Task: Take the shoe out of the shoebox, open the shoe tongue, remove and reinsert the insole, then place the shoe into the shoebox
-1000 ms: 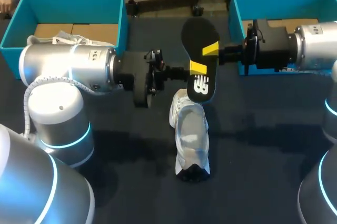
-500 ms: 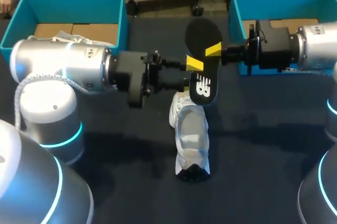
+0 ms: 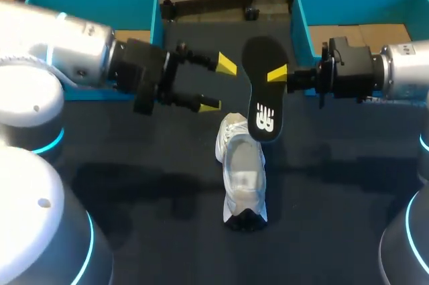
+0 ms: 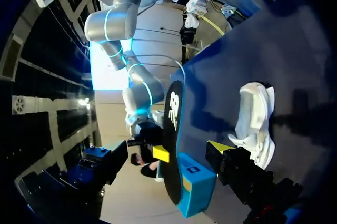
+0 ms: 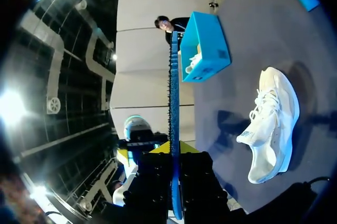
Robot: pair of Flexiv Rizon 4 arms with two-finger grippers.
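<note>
Left end effector (image 3: 218, 85): fingers wide apart and holding nothing; it hangs above the worktop (image 3: 167, 198), left of the insole and not touching it.
Right end effector (image 3: 276, 75): clamped on the insole (image 3: 258, 64) from two sides. In the right wrist view the insole stands edge-on between the fingers.
Insole: black, held up off the worktop with its long axis running far to near. In the head view its near end overlaps the far end of the shoe (image 3: 242, 171).
Shoe: white, lying on the dark worktop near the middle, lengthwise far to near, outside both boxes.
Left shoebox (image 3: 144, 3): blue, at the far left, largely hidden behind the left arm in the head view. The right wrist view shows something white inside it.
Right shoebox (image 3: 301, 10): blue, at the far right behind the right arm, with its brown cardboard floor showing.
</note>
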